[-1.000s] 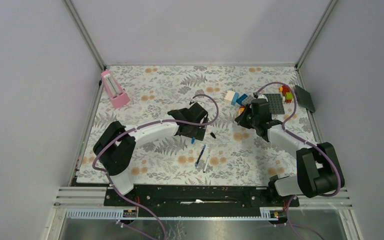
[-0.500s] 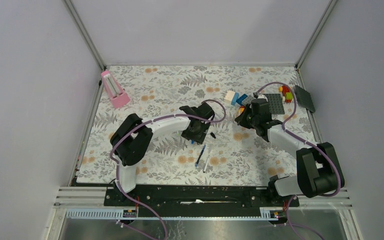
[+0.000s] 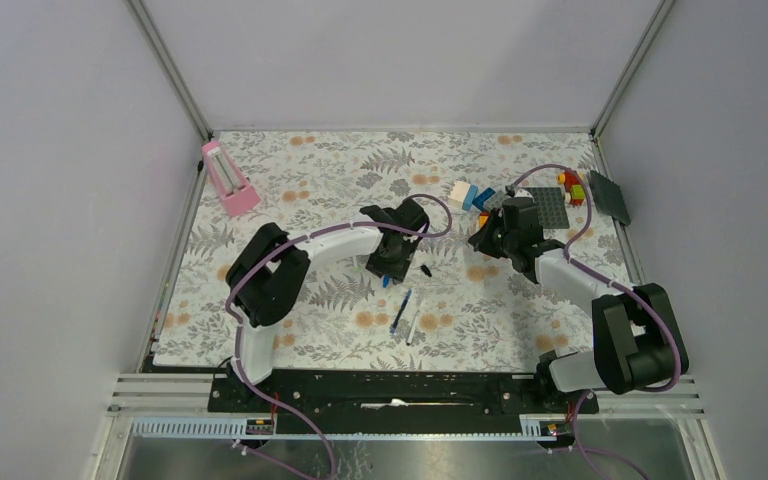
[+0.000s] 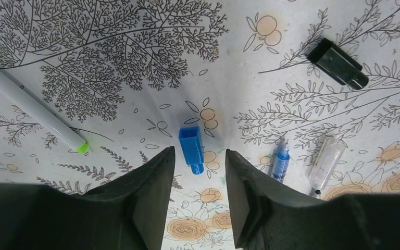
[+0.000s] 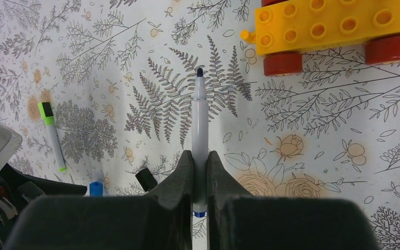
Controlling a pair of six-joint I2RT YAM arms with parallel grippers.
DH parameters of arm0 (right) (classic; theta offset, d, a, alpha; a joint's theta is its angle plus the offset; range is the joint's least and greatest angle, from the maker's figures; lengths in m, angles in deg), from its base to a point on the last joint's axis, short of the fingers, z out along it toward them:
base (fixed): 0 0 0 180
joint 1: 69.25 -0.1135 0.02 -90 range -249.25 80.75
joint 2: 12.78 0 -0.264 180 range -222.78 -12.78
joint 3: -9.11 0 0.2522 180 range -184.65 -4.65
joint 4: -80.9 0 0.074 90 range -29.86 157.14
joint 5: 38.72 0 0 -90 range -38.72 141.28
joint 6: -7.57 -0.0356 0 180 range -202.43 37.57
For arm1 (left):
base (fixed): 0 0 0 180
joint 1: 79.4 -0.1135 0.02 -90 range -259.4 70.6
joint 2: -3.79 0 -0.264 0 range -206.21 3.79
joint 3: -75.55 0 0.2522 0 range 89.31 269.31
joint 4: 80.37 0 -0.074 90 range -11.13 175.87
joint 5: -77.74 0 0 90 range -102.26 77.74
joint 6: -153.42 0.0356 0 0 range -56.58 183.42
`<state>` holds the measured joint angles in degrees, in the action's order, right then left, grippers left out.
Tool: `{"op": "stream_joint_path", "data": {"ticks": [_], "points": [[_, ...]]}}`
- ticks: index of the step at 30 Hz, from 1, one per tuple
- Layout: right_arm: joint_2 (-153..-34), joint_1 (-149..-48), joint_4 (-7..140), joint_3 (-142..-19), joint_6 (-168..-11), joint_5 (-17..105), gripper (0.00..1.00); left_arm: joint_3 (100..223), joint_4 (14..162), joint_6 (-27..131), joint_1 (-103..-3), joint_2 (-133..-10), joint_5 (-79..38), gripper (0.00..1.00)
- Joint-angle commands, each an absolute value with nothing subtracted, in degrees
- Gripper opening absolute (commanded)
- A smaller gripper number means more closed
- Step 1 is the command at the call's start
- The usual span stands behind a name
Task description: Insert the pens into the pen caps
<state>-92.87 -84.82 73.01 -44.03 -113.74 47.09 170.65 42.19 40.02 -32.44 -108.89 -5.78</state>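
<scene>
My left gripper (image 4: pixel 199 152) hangs open low over the mat, and the near end of a blue pen cap (image 4: pixel 191 148) lies between its fingertips with a gap on each side. A black pen cap (image 4: pixel 337 63) lies to the upper right. A white pen with a green tip (image 4: pixel 28 107) lies to the left. A blue pen (image 4: pixel 280 159) and a clear-barrelled pen (image 4: pixel 325 162) lie to the right. My right gripper (image 5: pixel 200 152) is shut on a white pen (image 5: pixel 200 120) whose dark tip points away. From above, the left gripper (image 3: pixel 388 270) is mid-mat and the right gripper (image 3: pixel 482 240) is beside the bricks.
A yellow wheeled brick (image 5: pixel 338 23) sits just beyond the held pen. Loose toy bricks (image 3: pixel 470 195) and grey baseplates (image 3: pixel 548 205) fill the back right. A pink object (image 3: pixel 228 178) stands at the back left. Metal frame posts and walls ring the mat.
The left arm has lowered its gripper over the blue cap, and its jaws have narrowed. The right arm has held still with its pen.
</scene>
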Motion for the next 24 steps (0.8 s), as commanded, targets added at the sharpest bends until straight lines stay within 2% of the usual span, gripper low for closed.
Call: {"op": "stream_joint_path", "data": {"ticks": [1,8,24], "points": [[-93.4,-84.2,74.0,-46.2,-113.0,45.9,0.00,172.7,42.4,41.1,-33.2,-109.4,-6.2,0.45],[-93.8,-84.1,74.0,-46.4,-112.9,45.5,0.00,172.7,42.4,41.3,-33.3,-110.5,-7.0,0.38],[-93.6,-84.1,74.1,-46.3,-112.9,45.3,0.00,172.7,41.8,41.3,-33.9,-112.3,-6.5,0.33]]}}
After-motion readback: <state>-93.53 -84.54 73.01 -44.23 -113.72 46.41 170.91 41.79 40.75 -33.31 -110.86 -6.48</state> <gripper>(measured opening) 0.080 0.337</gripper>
